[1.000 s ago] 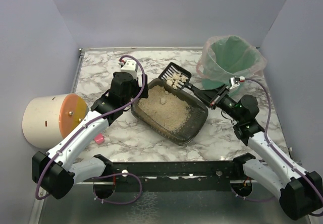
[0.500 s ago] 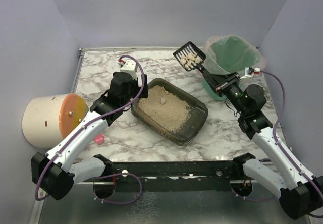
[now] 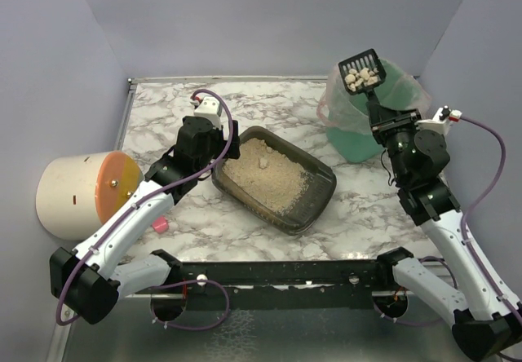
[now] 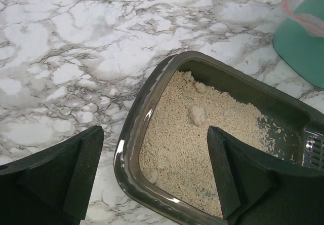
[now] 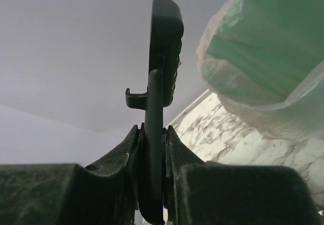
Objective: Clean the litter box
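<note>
Clenched jaws on your right gripper (image 3: 380,116) pinch the handle of the black slotted scoop (image 3: 362,68), and the right wrist view shows both fingers pressed flat against the handle with the scoop (image 5: 164,47) edge-on above them. You hold the scoop head raised over the rim of the green bucket (image 3: 367,130), which stands at the far right corner of the worktop (image 3: 163,109). Pale clumps (image 3: 364,76) lie on the scoop head. A clear bag (image 3: 337,105) lines the bucket and spills over its rim.

Your left gripper (image 3: 222,156) has its jaws spread wide and grips nothing. In the left wrist view its fingers (image 4: 66,179) straddle one end of the litter box (image 4: 131,134): one finger over the marble outside the rim, the other over the litter inside. The finger outside the rim does not touch the box, but you cannot tell from these views whether the one over the litter does.

Your litter box (image 3: 322,184) sits in the middle of the worktop, turned on a diagonal that runs from far left to near right. Beige litter (image 3: 265,178) covers most of its floor, thinner toward the near right end, and one pale lump (image 3: 263,163) rests on the surface.

At the left edge you have a cream cylinder with an orange face (image 3: 81,195) on its side, and a small pink object (image 3: 160,226) lies near it, toward the near edge.
</note>
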### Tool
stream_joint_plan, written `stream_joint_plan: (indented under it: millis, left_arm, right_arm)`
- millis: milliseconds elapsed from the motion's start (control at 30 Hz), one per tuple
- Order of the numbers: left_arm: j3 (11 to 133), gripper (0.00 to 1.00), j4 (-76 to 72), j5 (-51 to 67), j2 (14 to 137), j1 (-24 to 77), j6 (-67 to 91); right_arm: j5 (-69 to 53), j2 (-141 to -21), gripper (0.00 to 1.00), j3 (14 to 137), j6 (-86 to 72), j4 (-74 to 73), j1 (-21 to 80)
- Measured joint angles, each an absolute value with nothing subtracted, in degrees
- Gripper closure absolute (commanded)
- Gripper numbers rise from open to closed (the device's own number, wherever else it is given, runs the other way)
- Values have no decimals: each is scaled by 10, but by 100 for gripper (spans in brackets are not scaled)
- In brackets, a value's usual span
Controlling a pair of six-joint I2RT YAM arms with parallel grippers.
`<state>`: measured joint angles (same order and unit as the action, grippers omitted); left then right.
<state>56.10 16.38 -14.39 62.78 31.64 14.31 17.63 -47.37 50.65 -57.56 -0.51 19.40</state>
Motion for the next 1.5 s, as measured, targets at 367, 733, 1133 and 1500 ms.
stream_joint_plan:
  millis: [367,733,1133,1500]
  left_arm:
    - [561,9,164,-143,628,316,143]
    - [561,9,164,-141,628,316,145]
    - [558,9,164,-134,615,328,148]
    - [558,9,164,-135,595,360,148]
  right_arm:
    - [320,-449,99,515,-421,-32,194]
    - [379,-503,99,528,-203,-18,194]
    - [356,-604,99,595,66,9,194]
    - [349,-678,99,686,240,-65,206]
